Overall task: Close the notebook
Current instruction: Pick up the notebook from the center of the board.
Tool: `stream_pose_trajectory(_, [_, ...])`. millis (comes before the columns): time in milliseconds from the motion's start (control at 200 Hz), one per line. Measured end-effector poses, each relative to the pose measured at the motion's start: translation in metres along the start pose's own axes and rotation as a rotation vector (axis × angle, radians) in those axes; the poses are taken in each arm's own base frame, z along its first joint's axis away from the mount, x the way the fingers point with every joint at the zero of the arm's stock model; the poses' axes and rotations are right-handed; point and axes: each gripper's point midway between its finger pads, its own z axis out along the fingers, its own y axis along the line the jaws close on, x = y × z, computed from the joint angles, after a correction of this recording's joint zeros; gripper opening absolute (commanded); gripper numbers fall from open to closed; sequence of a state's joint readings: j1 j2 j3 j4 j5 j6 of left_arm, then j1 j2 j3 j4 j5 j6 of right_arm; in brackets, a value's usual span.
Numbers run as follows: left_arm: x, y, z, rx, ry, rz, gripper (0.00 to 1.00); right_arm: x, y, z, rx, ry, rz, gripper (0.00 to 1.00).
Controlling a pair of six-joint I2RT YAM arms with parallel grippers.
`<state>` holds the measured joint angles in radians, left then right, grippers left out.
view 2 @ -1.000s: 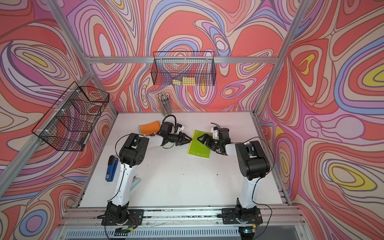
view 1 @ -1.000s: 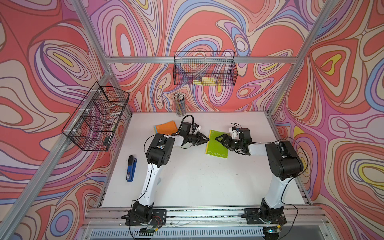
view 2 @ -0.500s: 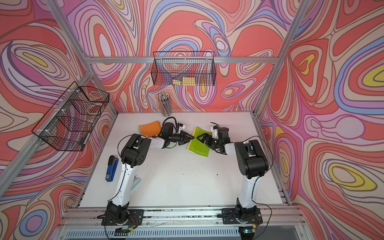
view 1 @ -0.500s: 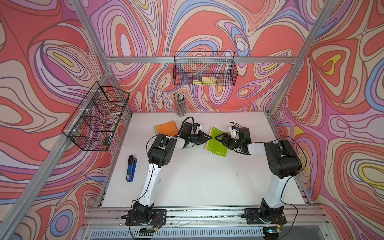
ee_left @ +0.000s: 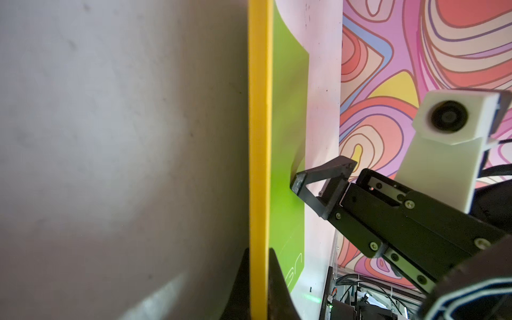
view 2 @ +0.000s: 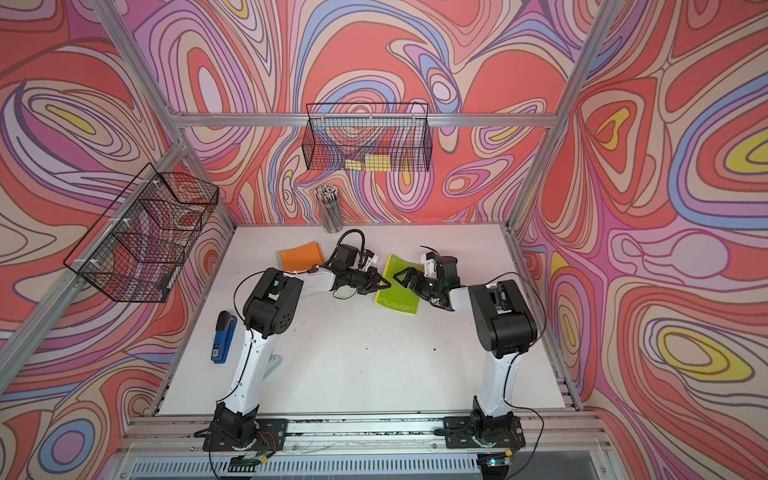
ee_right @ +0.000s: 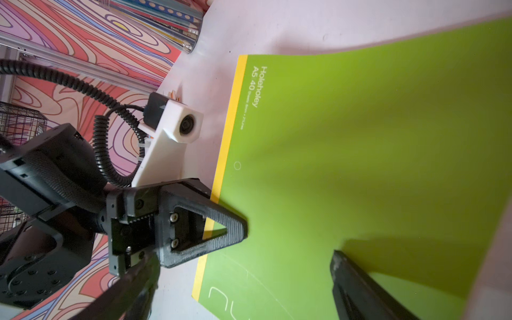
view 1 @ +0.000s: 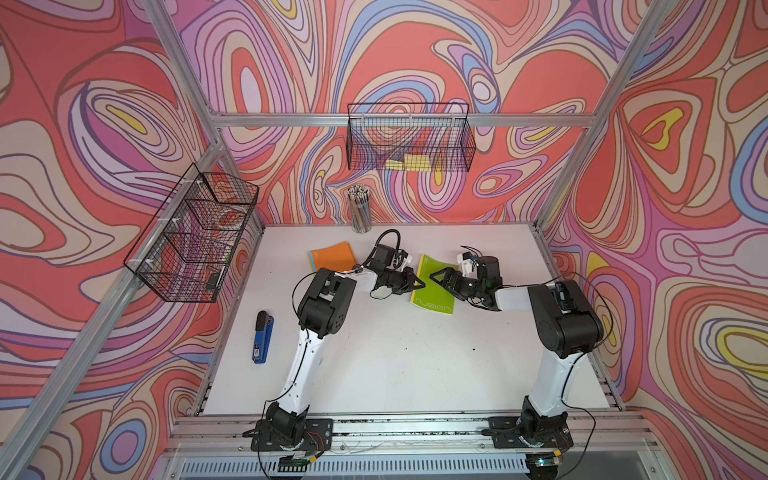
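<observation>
I'm looking at the green notebook (view 1: 432, 297), which is lying closed, cover up, on the white bench (view 1: 395, 353), toward the back and between the two arms. The left pincer (view 1: 419, 284) is reaching in from the spine side. In the left wrist view its fingers (ee_left: 279, 291) are sitting pressed together on either side of the yellow spine (ee_left: 259, 138), so it is pinching the notebook by that edge. The right pincer (view 1: 438, 277) is hanging over the cover from the opposite side with its jaws spread, and one fingertip (ee_left: 297, 184) is touching the green cover. An orange notebook (view 1: 331, 262) is lying just beyond the left arm, a cup of pencils (view 1: 360, 212) is standing at the back wall, and a blue stapler (view 1: 262, 336) is resting near the bench's left edge.
</observation>
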<state>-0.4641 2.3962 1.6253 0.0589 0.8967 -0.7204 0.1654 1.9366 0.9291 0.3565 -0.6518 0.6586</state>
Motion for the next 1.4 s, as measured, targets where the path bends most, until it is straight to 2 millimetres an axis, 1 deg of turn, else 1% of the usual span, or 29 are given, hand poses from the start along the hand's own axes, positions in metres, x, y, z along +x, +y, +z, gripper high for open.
stream_pose_trajectory(155, [0.004, -0.003, -0.006, -0.074, -0.006, 0.032, 0.00, 0.006, 0.002, -0.001, 0.012, 0.022, -0.004, 0.98])
stream_pose_trajectory(295, [0.008, -0.005, -0.009, -0.196, -0.019, 0.084, 0.00, 0.010, 0.004, -0.005, 0.027, 0.040, 0.009, 0.98])
stream_pose_trajectory(416, [0.011, -0.005, -0.018, -0.302, -0.035, 0.116, 0.00, 0.015, 0.003, -0.010, 0.045, 0.053, 0.023, 0.98])
stream_pose_trajectory(486, [0.013, -0.001, -0.024, -0.350, -0.047, 0.123, 0.00, 0.017, 0.003, -0.013, 0.055, 0.059, 0.029, 0.98])
stream_pose_trajectory(666, [0.024, 0.019, -0.044, -0.458, -0.081, 0.104, 0.00, 0.025, -0.002, -0.017, 0.083, 0.077, 0.048, 0.98])
stream_pose_trajectory(931, [0.033, 0.030, -0.073, -0.576, -0.141, 0.110, 0.00, 0.026, -0.004, -0.020, 0.099, 0.078, 0.055, 0.99])
stream_pose_trajectory(1172, [0.031, 0.029, -0.098, -0.633, -0.178, 0.129, 0.00, 0.026, -0.004, -0.020, 0.099, 0.078, 0.053, 0.98])
stream_pose_trajectory(1397, [0.012, 0.021, -0.134, -0.590, -0.227, 0.120, 0.00, 0.028, -0.004, -0.021, 0.089, 0.071, 0.047, 0.98])
